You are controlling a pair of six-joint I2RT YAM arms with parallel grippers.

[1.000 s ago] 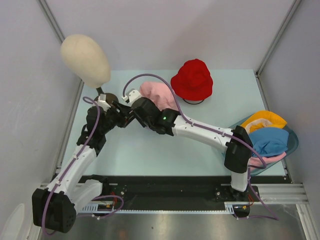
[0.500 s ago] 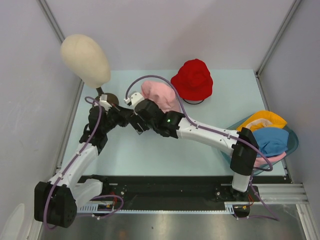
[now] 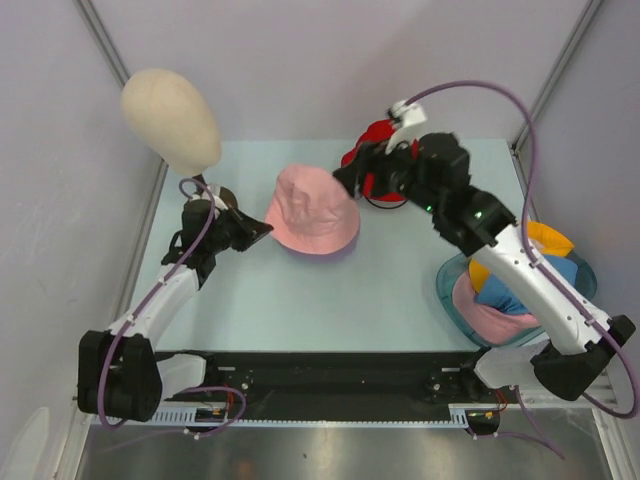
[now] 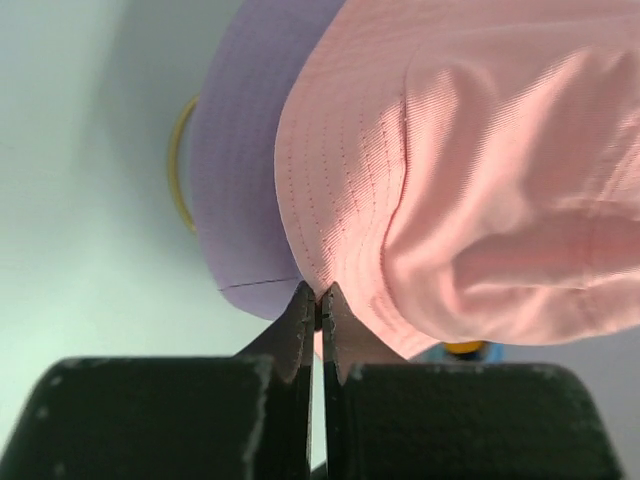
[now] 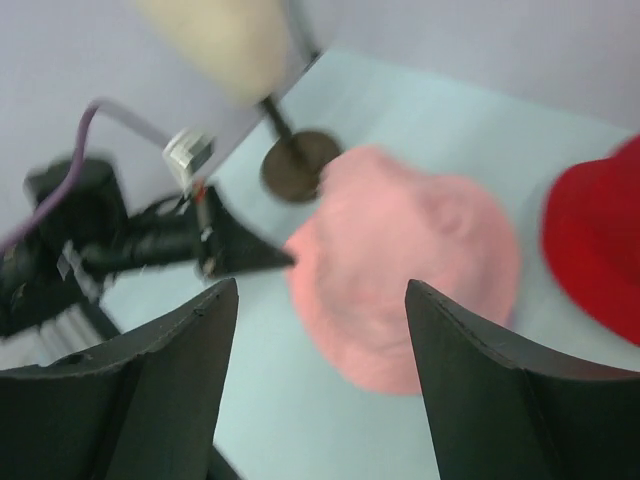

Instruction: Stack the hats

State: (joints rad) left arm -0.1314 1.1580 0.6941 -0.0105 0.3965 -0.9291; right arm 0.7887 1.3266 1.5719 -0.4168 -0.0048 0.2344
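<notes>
A pink hat (image 3: 312,210) lies crown up at the middle of the table, on top of a lilac hat (image 4: 240,150) that shows only in the left wrist view. My left gripper (image 3: 266,232) is at the pink hat's left brim edge and is shut on that brim (image 4: 330,270). My right gripper (image 3: 345,182) hangs open and empty in the air, to the right of the pink hat (image 5: 410,270) and over the red hat (image 3: 385,160), part of which the arm hides. Orange (image 3: 545,240), blue (image 3: 505,290) and pink (image 3: 482,315) hats lie in a tray.
The teal tray (image 3: 445,285) stands at the table's right edge, under the right arm. A beige mannequin head (image 3: 170,118) on a dark stand (image 5: 300,165) rises at the back left, close to the left arm. Grey walls close in both sides.
My right gripper opened, left the pink hat and swung up and right to above the red hat. My left gripper closed on the pink brim. The pink hat now lies spread out.
</notes>
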